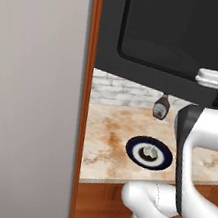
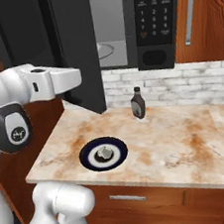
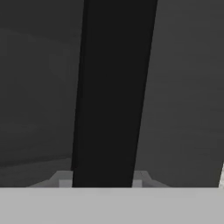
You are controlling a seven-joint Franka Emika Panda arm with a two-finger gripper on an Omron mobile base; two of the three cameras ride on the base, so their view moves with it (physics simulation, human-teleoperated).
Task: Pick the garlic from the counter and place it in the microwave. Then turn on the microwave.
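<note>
You are looking at a kitchen bench [image 2: 187,139] of beige marble. Near its left front, the garlic [image 2: 104,151] sits on a dark-rimmed plate [image 2: 121,156], a small whitish bulb with a pointed tip. A sauce bottle [image 2: 138,103] stands farther back by the brick wall. Above, the microwave [image 2: 160,22] has its door [image 2: 73,49] swung open. Your end effector [image 3: 103,181] is up at that door, fingers closed on its black vertical handle [image 3: 113,92]. The garlic will likely feel light, firm and papery, and may roll; take it across its widest part from above, not by the tip.
</note>
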